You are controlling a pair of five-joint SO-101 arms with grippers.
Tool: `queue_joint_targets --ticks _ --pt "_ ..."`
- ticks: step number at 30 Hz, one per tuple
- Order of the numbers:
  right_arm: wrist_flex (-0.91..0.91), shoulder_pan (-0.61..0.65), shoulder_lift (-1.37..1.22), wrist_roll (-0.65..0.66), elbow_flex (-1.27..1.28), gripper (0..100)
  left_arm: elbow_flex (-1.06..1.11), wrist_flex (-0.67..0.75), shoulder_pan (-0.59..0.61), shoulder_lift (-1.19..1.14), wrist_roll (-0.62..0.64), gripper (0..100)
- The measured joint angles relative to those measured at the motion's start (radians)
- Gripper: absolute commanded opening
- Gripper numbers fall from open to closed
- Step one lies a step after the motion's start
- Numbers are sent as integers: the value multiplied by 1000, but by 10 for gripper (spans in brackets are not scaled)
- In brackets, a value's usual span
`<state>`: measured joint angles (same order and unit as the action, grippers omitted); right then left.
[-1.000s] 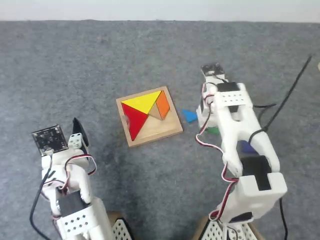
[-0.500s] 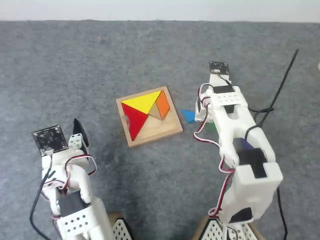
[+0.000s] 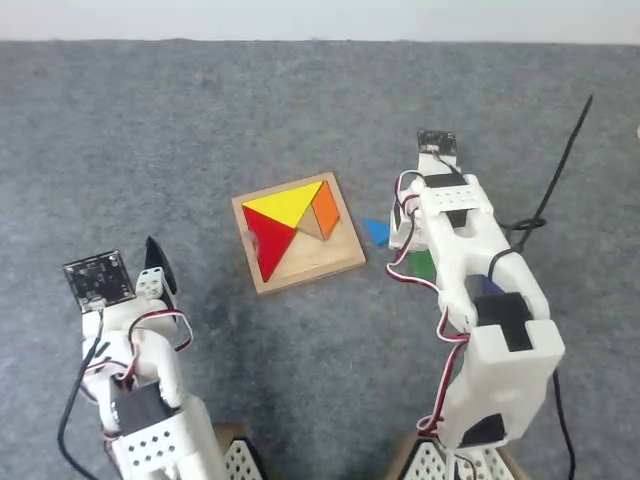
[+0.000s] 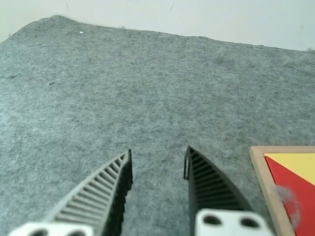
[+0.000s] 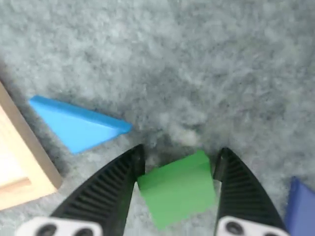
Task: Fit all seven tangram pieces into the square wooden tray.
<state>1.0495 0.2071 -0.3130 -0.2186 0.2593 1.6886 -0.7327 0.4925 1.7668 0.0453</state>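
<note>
surface: grey felt mat [image 3: 180,120] | far edge: plain white wall [image 3: 300,18] | light: even

Bare grey felt [image 3: 150,130] runs across the upper part of the frame and down the left, so the left gripper [image 4: 157,155], jaws apart, faces open mat, with the wooden tray [image 3: 310,272] off to one side. Right of the tray it is crowded. A blue triangle [image 3: 377,231] lies just beside the rim, and a green piece [image 3: 423,264] sits between the spread fingers of the right gripper [image 5: 181,150]. A dark blue piece [image 5: 301,209] lies near it, under the arm. A narrow strip of felt parts triangle and green piece.
</note>
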Motion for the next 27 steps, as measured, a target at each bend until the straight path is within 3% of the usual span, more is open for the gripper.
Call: queue_joint_targets --ticks 10,20,25,27 --pt "86 0 0 150 -2 235 0 0 0 0 0 171" --pt "216 0 2 427 -41 239 0 0 0 0 0 171" --pt "269 0 110 532 -48 375 0 0 0 0 0 171" --pt "273 0 172 569 -32 381 0 0 0 0 0 171"
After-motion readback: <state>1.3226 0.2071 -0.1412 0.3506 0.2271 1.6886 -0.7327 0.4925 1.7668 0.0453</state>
